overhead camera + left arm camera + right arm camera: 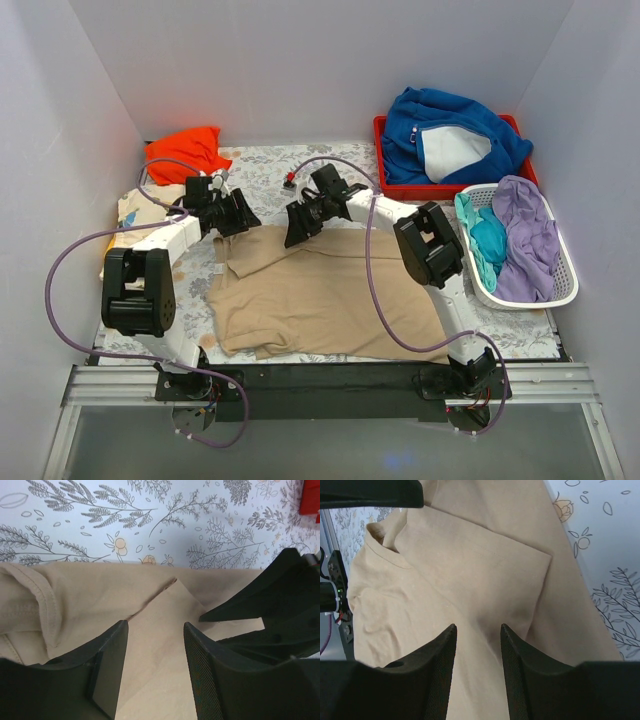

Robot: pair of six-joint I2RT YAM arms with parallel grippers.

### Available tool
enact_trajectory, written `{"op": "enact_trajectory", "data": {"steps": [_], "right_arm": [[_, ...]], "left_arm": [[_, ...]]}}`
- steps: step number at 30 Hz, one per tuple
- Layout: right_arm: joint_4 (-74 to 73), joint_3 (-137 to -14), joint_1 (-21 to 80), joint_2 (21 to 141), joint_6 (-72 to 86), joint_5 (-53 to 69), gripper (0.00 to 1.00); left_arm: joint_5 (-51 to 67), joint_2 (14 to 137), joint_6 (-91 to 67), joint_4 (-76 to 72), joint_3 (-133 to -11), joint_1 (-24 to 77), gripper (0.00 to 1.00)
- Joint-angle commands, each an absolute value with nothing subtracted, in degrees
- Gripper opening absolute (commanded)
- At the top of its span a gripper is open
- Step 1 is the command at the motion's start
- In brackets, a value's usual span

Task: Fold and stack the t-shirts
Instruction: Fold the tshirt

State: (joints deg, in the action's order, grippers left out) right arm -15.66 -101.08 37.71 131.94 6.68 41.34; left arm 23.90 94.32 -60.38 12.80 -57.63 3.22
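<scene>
In the top view, the tan t-shirt (320,295) lies spread on the flower-printed surface (262,168), in the middle and near the arm bases. The left tool (245,218) and the right tool (298,232) both hang over the far edge of this shirt, close to each other. The orange t-shirt (185,152) lies crumpled at the far left corner. The cream t-shirt with print (133,208) shows at the left edge, partly behind the left arm. At the far right, a blue fleece (450,135) fills a red tray (400,190). Just beside it stands a white basket (562,290) with a purple cloth (528,235) and a teal cloth (488,245).

In the left wrist view, the left tool (155,665) has its jaws apart, with nothing pinched between them. Under the gap lies the tan t-shirt (100,595), where a folded flap makes a diagonal crease. The shirt's straight edge meets the surface (150,520) above. The black right tool (270,610) enters from the right, very near the cloth.

In the right wrist view, the right tool (477,665) is also spread open and holds nothing. Below it the tan t-shirt (470,580) shows a sleeve folded over the body and the collar at the upper left. The surface (600,555) shows at the right.
</scene>
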Motion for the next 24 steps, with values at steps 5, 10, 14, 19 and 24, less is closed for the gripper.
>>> {"op": "enact_trajectory", "data": {"steps": [5,10,14,19,24], "right_arm": [[-16.8,-104.6,38.4,133.3,5.2,40.6,0.47],[-17.4,-105.6,38.3,132.2,4.1,37.6,0.48],[-18.2,-107.4,38.3,133.5,3.7,36.2,0.50],[-19.5,-109.9,38.3,136.2,3.5,35.5,0.50],[-19.9,-110.4,38.3,137.7,3.5,34.4,0.50]], "left_arm": [[22.4,91.8,-59.9,11.3,-57.2,3.3,0.47],[22.5,91.6,-59.7,11.4,-57.5,3.3,0.47],[22.0,91.3,-59.8,11.3,-57.4,3.3,0.47],[21.2,91.5,-61.2,11.8,-57.3,3.3,0.49],[21.3,91.3,-61.1,11.8,-57.2,3.3,0.68]]}}
